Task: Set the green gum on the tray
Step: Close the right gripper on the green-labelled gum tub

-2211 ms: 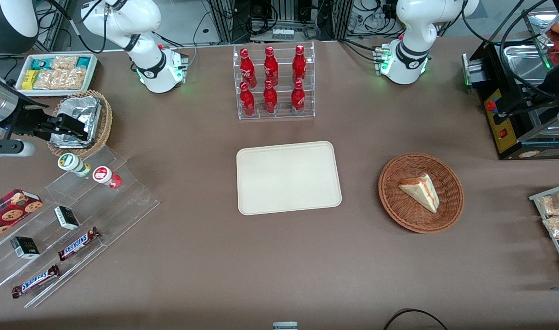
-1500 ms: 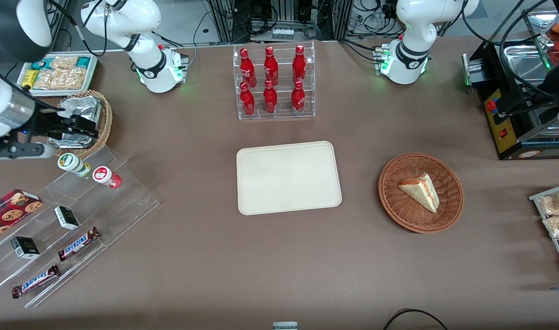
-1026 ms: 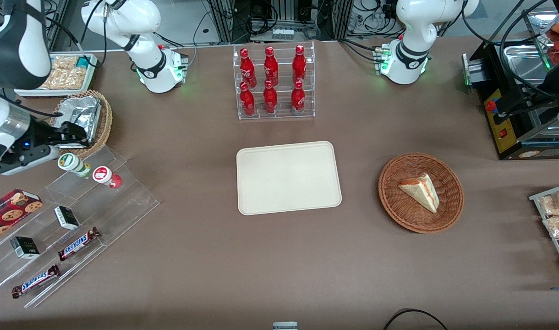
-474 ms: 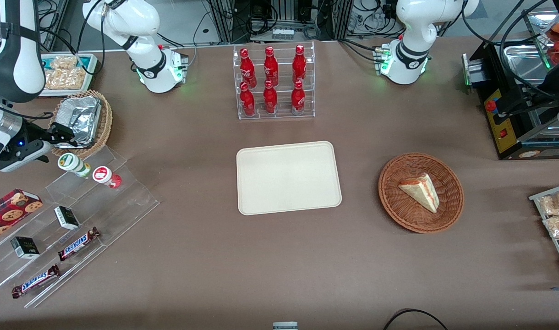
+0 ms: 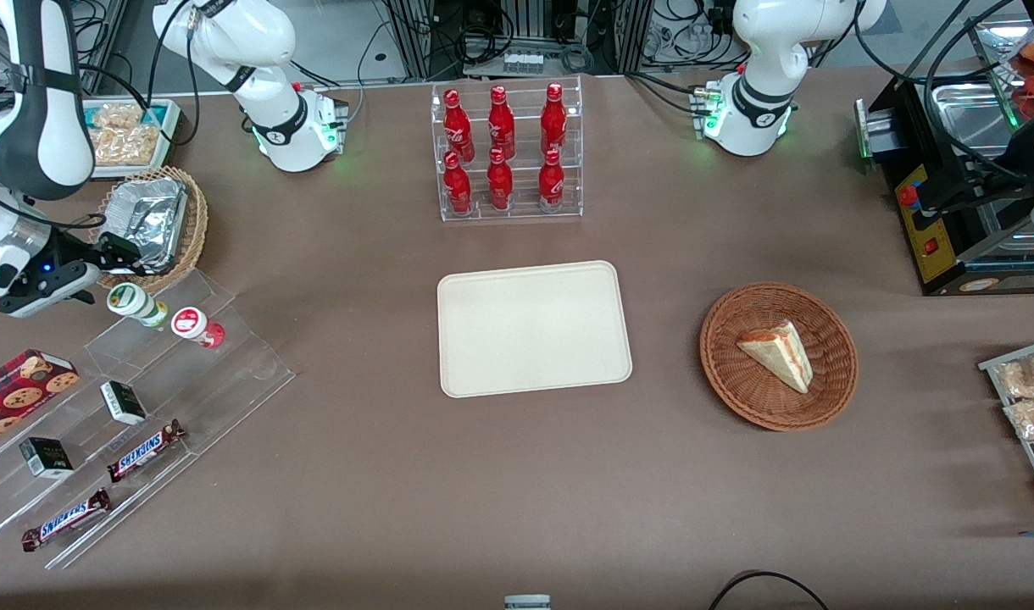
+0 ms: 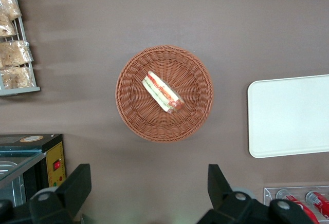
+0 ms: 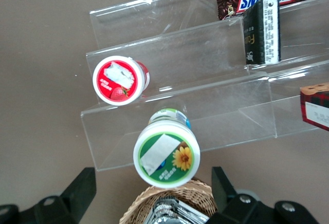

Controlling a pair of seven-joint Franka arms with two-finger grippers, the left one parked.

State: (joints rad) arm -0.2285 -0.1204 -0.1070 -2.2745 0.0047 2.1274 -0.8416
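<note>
The green gum (image 5: 131,302), a small white bottle with a green-rimmed lid, stands on the top step of a clear stepped stand (image 5: 229,373), beside the red-lidded gum bottle (image 5: 197,326). The cream tray (image 5: 534,329) lies at the table's middle, bare, and also shows in the left wrist view (image 6: 288,116). My gripper (image 5: 114,254) hovers open and empty just above the green gum, slightly farther from the camera, over the foil basket's edge. In the right wrist view the green gum (image 7: 165,154) sits just ahead of the open gripper (image 7: 151,179), with the red gum (image 7: 117,79) beside it.
A wicker basket with foil (image 5: 157,220) lies right by the gripper. The stand's lower steps hold black boxes (image 5: 123,402) and Snickers bars (image 5: 144,449). A cola bottle rack (image 5: 504,152) and a wicker basket with a sandwich (image 5: 778,356) flank the tray.
My gripper has moved down and out over the table and turned, ending close above the green gum. Both gum bottles and the tray have not moved.
</note>
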